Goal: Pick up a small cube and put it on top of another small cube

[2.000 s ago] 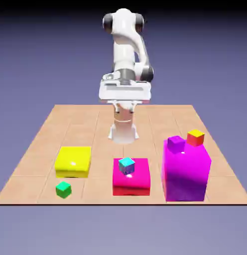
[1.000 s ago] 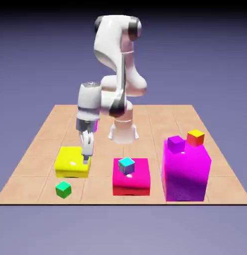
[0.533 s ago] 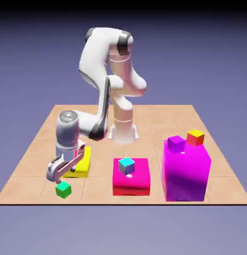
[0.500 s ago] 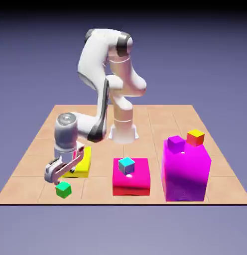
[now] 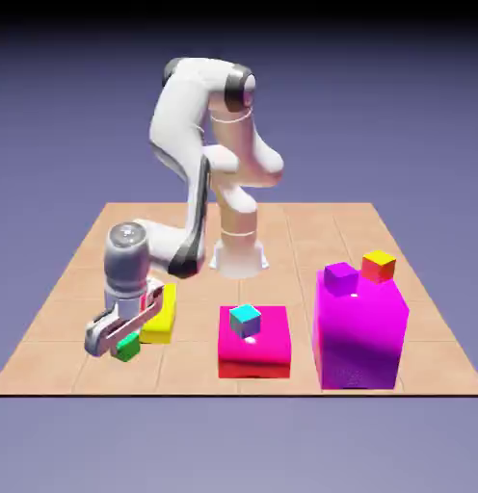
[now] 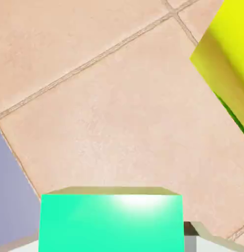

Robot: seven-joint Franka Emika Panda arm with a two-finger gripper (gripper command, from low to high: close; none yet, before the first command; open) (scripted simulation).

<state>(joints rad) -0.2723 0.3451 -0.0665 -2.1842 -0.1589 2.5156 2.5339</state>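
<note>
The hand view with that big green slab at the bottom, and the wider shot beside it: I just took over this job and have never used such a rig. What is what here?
It is a white robot arm with a two-finger gripper, all rendered in simulation. The exterior view looks at the tiled table from a fixed camera. The hand view comes from a camera on the hand, looking along the fingers.

On the table stand a yellow block, a low magenta block carrying a tiny cyan cube, and a tall magenta block carrying a tiny purple cube and a small red-and-yellow cube.

The gripper is shut on the tiny green cube, low at the table; that is your green slab, seen close.
</note>
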